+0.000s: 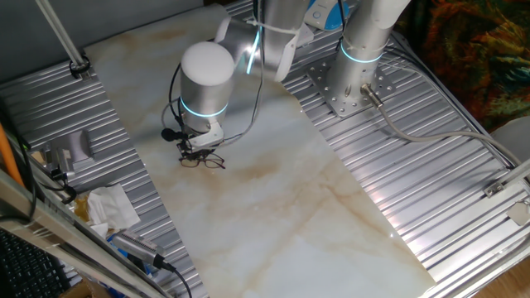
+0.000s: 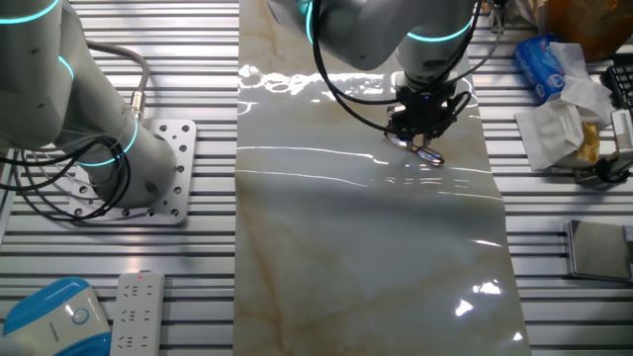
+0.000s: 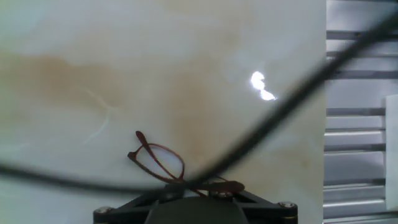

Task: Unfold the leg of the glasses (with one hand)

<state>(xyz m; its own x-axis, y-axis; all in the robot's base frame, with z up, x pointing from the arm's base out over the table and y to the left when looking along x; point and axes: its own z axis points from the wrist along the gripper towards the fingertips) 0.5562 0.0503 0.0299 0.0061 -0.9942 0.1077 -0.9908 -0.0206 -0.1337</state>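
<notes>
The glasses [image 1: 204,160] are small, with a thin reddish-brown wire frame, and lie on the marble mat [image 1: 281,199] at its left side. My gripper [image 1: 192,150] points down right at them, and its dark fingertips touch or nearly touch their middle. In the other fixed view the glasses [image 2: 427,153] lie just below the gripper [image 2: 419,133]. In the hand view one lens and a wire arm of the glasses [image 3: 159,159] show; the rest runs under the gripper's dark body [image 3: 193,213]. The fingertips are hidden there.
A second arm's base [image 1: 358,79] is bolted to the ribbed metal table behind the mat. Crumpled tissue [image 1: 112,207] and small tools lie on the left. A blurred black cable [image 3: 292,99] crosses the hand view. A power strip [image 2: 136,307] lies near the front left.
</notes>
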